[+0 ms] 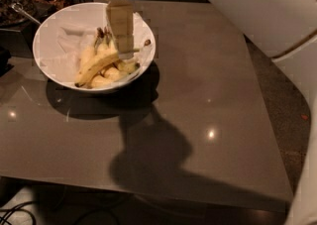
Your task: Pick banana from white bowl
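Your gripper (pixel 123 50) hovers over the banana (pixel 101 65) in the white bowl (pixel 42 33); nothing is lifted yet, and you cannot tell whether it is clamped.

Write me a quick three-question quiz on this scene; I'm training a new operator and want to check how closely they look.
1. True or false: the gripper hangs over the white bowl.
2. Where is the longest banana?
A. Lying outside the bowl
B. Inside the bowl, lying across the shorter bananas
C. Lifted high above the bowl
3. Fill in: the bowl is lined with crumpled white ____.

Key: 1 true; 2 B; 3 paper.
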`<state>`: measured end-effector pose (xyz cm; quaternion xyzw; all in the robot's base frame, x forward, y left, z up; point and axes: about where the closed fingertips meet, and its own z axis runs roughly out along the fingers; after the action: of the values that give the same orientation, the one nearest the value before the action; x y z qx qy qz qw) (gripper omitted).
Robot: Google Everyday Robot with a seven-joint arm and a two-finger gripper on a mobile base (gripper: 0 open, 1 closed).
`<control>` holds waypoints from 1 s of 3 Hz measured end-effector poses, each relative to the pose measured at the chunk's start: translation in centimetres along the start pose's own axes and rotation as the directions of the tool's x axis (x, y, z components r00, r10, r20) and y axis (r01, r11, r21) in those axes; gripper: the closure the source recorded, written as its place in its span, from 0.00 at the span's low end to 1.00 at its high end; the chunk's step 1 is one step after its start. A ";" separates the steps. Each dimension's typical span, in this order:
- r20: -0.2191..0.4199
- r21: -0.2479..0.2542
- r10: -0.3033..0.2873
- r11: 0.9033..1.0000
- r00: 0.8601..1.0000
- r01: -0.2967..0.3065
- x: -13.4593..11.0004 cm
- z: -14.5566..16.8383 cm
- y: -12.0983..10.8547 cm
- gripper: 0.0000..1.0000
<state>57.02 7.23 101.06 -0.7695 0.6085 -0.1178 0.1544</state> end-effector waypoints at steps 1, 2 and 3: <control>0.010 -0.024 -0.050 0.998 0.999 0.051 -1.9 1.5 -1.6 0.02; 0.020 -0.062 -0.060 0.996 0.998 0.061 -2.6 3.7 -2.7 0.10; 0.030 -0.112 -0.056 0.992 0.998 0.059 -3.1 6.3 -3.1 0.27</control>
<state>61.46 11.46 96.44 -0.7957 0.5895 -0.0773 0.1152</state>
